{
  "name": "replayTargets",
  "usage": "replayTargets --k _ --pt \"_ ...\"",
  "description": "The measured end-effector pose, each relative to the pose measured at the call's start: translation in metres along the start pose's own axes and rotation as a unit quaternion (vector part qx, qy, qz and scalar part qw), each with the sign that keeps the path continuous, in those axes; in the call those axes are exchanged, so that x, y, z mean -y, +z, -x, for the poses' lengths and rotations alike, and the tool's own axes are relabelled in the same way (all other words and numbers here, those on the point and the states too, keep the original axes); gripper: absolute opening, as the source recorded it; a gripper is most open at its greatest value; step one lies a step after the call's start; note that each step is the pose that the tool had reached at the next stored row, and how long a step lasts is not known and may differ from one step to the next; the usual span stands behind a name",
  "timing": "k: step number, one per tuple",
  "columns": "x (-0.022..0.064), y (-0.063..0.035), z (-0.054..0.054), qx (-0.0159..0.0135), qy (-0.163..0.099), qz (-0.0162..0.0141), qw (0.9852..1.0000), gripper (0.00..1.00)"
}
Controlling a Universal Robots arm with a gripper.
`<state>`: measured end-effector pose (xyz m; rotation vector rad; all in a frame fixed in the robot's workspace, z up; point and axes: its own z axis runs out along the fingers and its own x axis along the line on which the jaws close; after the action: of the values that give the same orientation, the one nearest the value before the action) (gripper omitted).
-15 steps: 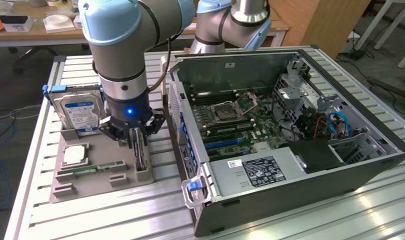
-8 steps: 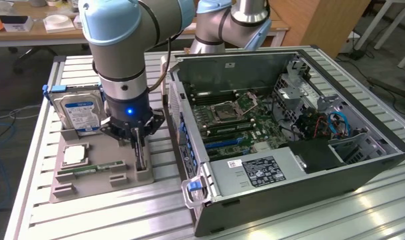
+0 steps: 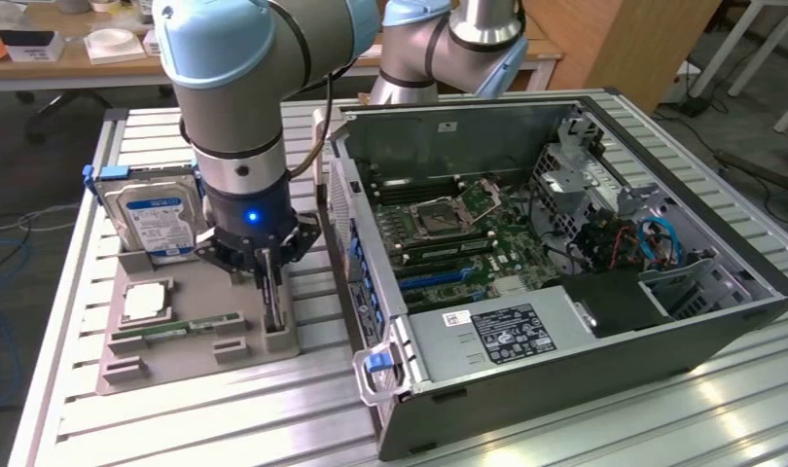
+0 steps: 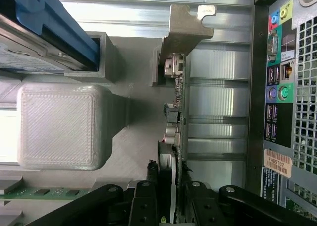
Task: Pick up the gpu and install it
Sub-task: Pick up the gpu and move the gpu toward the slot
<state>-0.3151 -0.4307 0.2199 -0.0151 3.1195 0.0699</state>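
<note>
The grasp is in hand: lower left in the exterior view, the gripper (image 3: 267,280) pinches the gpu (image 4: 177,112) between closed fingers, the card standing edgewise in its grey tray (image 3: 161,368). Freeing it likely calls for a straight upward pull.

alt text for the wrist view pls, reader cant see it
The black tool is set over one end of a thin dark circuit card with a silvery metal bracket, which stands on edge in a grey plastic holder. Also in view: a blue-framed hard drive, a green memory stick and the computer case's rear port panel.
</note>
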Motion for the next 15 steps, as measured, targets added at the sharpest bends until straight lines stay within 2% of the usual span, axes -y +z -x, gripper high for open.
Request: replayTargets --k 3,15 --pt "-0.0003 -0.0057 0.000 0.0001 0.000 0.0001 1.0000 0.27" --pt "-0.0027 -0.0600 0.001 0.0000 0.000 0.0000 1.0000 0.27"
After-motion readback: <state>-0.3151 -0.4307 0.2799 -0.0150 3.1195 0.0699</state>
